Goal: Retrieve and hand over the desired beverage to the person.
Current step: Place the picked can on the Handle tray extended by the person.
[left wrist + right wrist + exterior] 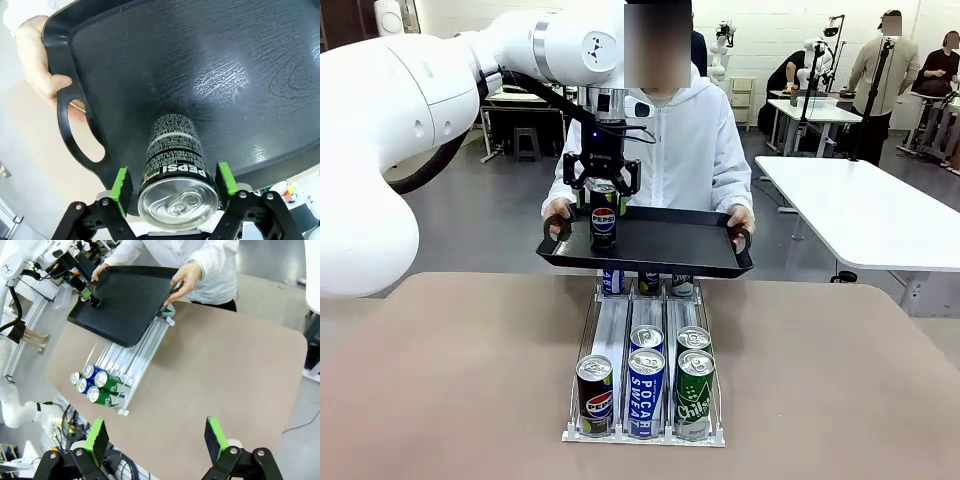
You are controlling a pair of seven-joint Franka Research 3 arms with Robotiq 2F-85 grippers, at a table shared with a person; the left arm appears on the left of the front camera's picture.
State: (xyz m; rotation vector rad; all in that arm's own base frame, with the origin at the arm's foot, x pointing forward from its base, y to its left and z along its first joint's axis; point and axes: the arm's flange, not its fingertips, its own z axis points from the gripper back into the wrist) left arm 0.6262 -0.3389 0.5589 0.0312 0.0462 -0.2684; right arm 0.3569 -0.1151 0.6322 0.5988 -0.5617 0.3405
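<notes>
A black Pepsi can (603,215) stands upright on the left part of a black tray (680,245). The person (690,140), in a white hooded jacket, holds that tray by both handles at the table's far edge. My left gripper (603,185) hangs straight over the can. In the left wrist view its green pads (121,185) sit on either side of the can's top (175,160), slightly apart from it, so the gripper (175,185) is open. A hand (37,65) grips the tray's handle. My right gripper (157,440) is open and empty, high above the table.
A clear three-lane can rack (645,380) stands mid-table, its front row holding a Pepsi, a Pocari Sweat (646,392) and a green Chilsung can (694,395). More cans sit behind them and at the rack's far end under the tray. Brown tabletop lies bare on both sides.
</notes>
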